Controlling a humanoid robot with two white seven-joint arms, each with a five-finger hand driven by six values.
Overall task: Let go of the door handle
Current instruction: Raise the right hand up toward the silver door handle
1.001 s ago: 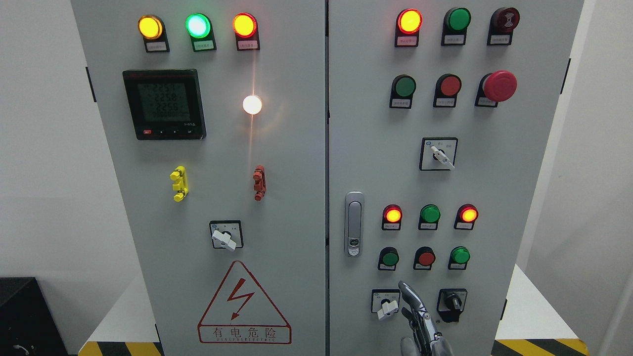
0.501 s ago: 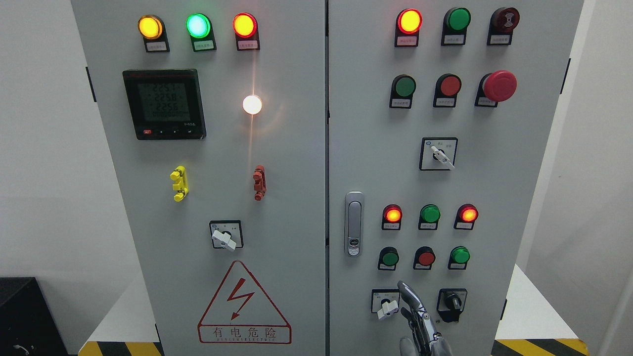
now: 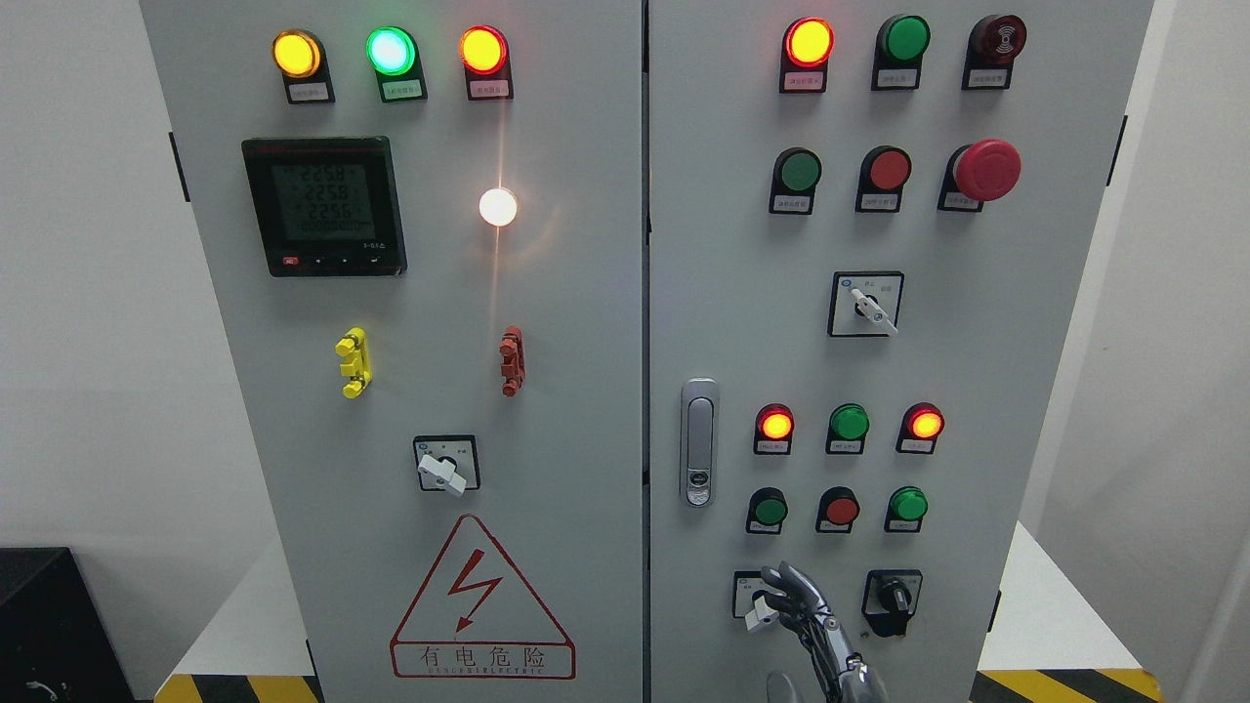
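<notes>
Silver door handle (image 3: 699,442) right of centre, untouched, right hand (image 3: 803,610) well below it at bottom edge, fingers curled onto white selector switch (image 3: 763,613)

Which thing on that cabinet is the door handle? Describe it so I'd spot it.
Take the right door of the grey cabinet and follow its left edge, beside the centre seam, about halfway down. The door handle is a tall, narrow silver bar; unlike the round coloured lamps beside it, it is plain metal.

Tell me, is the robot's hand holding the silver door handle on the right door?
No: the right hand is low on the panel beside the white selector switch, well below the untouched door handle.
</notes>
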